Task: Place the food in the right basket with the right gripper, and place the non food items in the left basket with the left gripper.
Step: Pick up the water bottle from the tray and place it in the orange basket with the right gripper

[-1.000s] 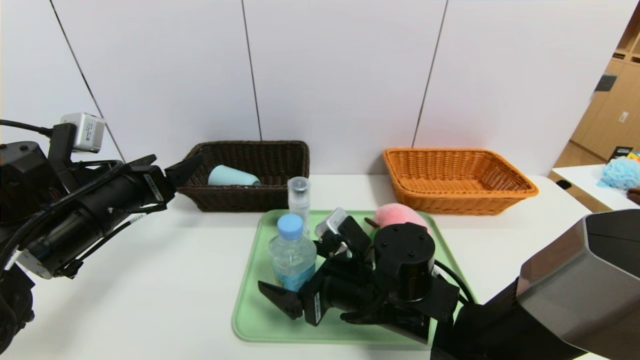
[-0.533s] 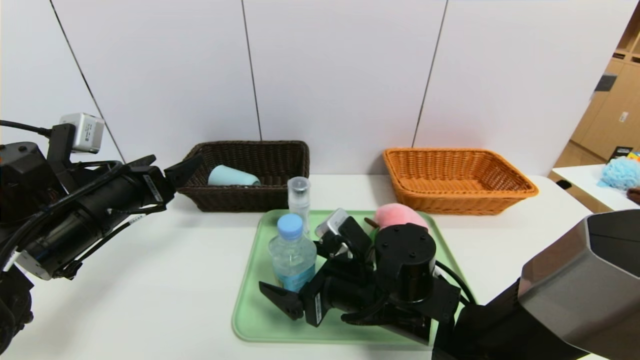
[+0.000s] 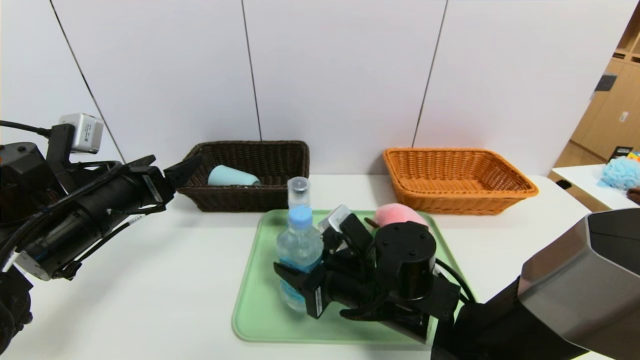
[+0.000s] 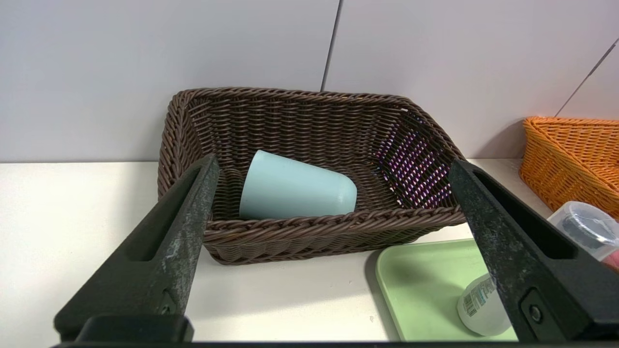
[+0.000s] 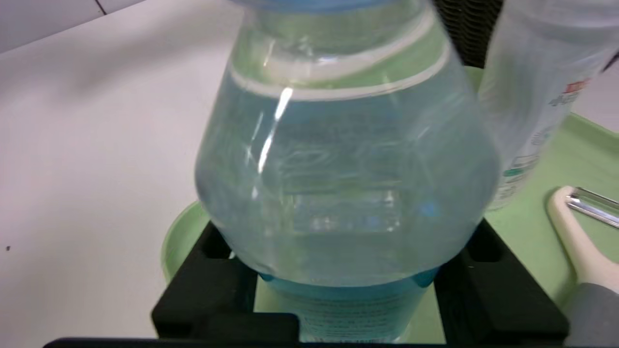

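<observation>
Head view, lower centre: right gripper (image 3: pixel 295 280) clamped on clear blue-capped water bottle (image 3: pixel 299 245), long axis upright, cap up, over green plastic tray (image 3: pixel 250 320).

Left wrist view: left gripper (image 4: pixel 333 241) spread wide, holding nothing; blue-grey plastic cup (image 4: pixel 295 187) lying sideways mid-frame in dark brown wicker basket (image 4: pixel 309 104).

Right wrist view: bottle fills centre frame between the black fingers (image 5: pixel 493 285).

Two wicker baskets stood there: one dark brown basket (image 3: pixel 248 175) and one orange basket (image 3: pixel 457 179). One blue-grey cup (image 3: pixel 232 176), one water bottle (image 3: pixel 299 250), one slim clear bottle (image 3: pixel 299 191), one plush peach (image 3: pixel 399 214), one peeler (image 5: pixel 580 241) and one green tray (image 3: pixel 260 305) were counted.
</observation>
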Motion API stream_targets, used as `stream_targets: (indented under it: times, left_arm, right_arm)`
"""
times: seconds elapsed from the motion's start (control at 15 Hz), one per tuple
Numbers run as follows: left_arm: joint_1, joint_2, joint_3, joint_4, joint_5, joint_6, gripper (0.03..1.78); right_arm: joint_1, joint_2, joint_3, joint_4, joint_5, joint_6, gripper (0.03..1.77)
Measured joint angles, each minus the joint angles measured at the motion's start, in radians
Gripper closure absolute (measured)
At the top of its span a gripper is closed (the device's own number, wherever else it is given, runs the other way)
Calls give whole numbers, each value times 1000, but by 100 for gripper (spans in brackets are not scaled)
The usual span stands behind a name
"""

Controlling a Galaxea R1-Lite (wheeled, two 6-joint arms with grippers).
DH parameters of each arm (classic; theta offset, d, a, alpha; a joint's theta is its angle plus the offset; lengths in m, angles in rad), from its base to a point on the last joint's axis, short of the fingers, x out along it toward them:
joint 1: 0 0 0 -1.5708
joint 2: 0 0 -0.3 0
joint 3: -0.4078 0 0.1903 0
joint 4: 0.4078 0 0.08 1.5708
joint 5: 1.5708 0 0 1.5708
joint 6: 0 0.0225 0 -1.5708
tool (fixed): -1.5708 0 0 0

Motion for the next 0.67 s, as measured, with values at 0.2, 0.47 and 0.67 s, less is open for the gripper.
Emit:
stream_targets:
  times: [0.2, 0.47, 0.67]
  left_arm:
    - [1, 0, 0, 0, 1, -1, 12]
    - [1, 1, 0, 0, 1, -4, 12]
    - [2, 2, -2, 0, 1, -3, 12]
  right_arm:
    - [2, -10, 3, 4, 1, -1, 96]
    - [11, -82, 1, 3, 9, -14, 96]
    - [-24, -195, -4, 27, 14, -27, 96]
